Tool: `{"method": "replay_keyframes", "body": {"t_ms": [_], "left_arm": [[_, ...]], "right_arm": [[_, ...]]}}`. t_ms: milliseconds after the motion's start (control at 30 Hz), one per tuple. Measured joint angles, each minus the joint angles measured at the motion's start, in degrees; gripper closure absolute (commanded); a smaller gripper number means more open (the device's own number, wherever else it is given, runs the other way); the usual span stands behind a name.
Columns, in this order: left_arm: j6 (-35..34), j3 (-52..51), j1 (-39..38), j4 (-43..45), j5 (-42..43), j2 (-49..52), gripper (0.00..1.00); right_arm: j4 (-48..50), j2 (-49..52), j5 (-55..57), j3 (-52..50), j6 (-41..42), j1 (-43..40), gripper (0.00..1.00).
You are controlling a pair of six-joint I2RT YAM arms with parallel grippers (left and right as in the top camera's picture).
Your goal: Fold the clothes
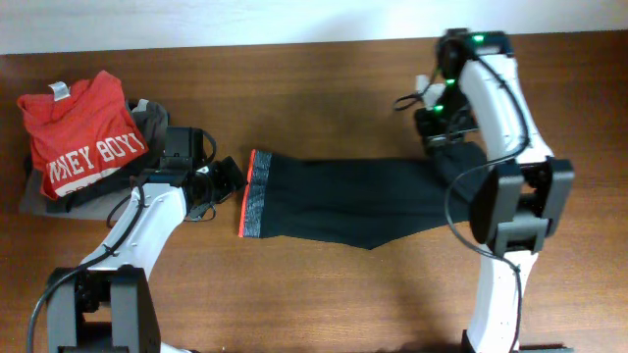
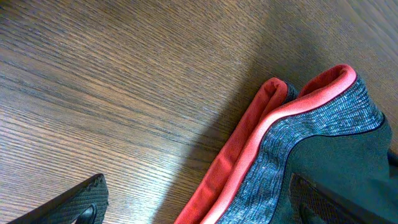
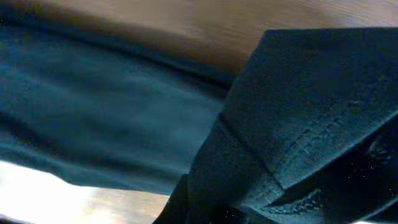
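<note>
Right end effector [image 1: 444, 137], fingers together, clamps the leg hem of the black trousers [image 1: 353, 201]. The rest of the trousers lies flat across the worktop [image 1: 334, 88] toward the left end effector [image 1: 234, 179], whose fingers stand apart just beside the waistband [image 1: 253, 196]. Only the right wrist view shows the hem stitching [image 3: 311, 149].

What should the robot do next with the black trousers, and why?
Probably the right gripper, shut on the leg end of the trousers, should keep carrying that end toward the waistband. The leg end is already lifted and being folded over, and the left gripper sits open beside the waistband, gripping nothing.
</note>
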Motion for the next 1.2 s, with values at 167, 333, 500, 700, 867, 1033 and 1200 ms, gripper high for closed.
{"method": "replay_keyframes", "body": {"t_ms": [167, 333, 500, 700, 867, 1033, 1200], "left_arm": [[0.00, 0.00, 0.00, -0.02, 0.00, 0.00, 0.07], [0.00, 0.00, 0.00, -0.09, 0.02, 0.00, 0.07], [0.39, 0.00, 0.00, -0.09, 0.02, -0.02, 0.07], [1.31, 0.00, 0.00, -0.09, 0.00, 0.00, 0.07], [1.49, 0.00, 0.00, -0.07, 0.00, -0.02, 0.07], [1.51, 0.00, 0.00, 0.11, 0.00, 0.00, 0.07], [1.51, 0.00, 0.00, 0.11, 0.00, 0.00, 0.07]], "right_arm": [[-0.02, 0.00, -0.02, -0.39, -0.02, 5.27, 0.96], [-0.02, 0.00, 0.00, -2.99, 0.02, 7.85, 0.96], [-0.20, 0.00, -0.02, -6.32, 1.49, 8.55, 0.96], [-3.13, 0.00, -0.22, -9.29, 2.27, 8.57, 0.96], [-3.39, 0.00, -0.90, -9.31, 2.34, 9.66, 0.96], [-2.56, 0.00, -1.36, -9.31, 2.40, 14.03, 0.81], [-2.58, 0.00, -1.97, -9.31, 2.40, 18.36, 0.44]]}}
